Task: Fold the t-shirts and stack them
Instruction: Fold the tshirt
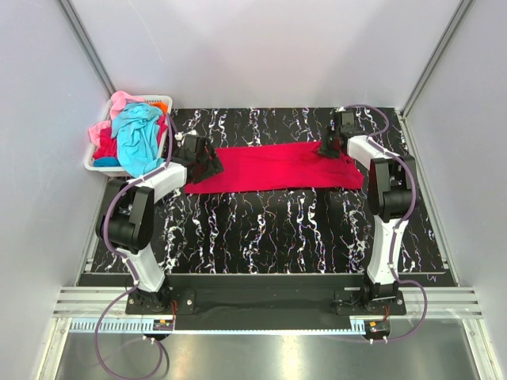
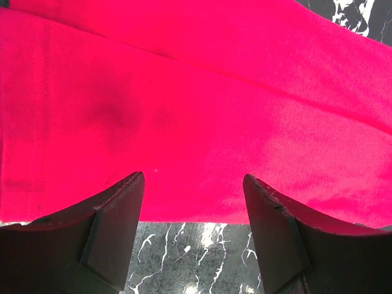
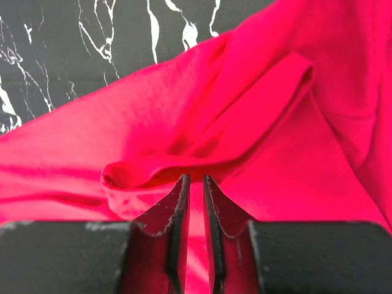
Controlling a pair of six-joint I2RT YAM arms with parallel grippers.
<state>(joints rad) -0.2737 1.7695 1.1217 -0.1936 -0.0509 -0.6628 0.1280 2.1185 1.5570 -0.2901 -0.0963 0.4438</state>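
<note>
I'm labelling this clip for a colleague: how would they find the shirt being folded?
On the black marbled table, look across the far half. The crimson t-shirt lies there as a long flat band running left to right. It alone is spread out; the other shirts are heaped in the white basket at the far-left corner.

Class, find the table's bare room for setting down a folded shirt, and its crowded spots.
Free: the table between the red t-shirt and the arm bases; a narrow strip behind it. Crowded: its ends, at the left gripper and right gripper.
</note>
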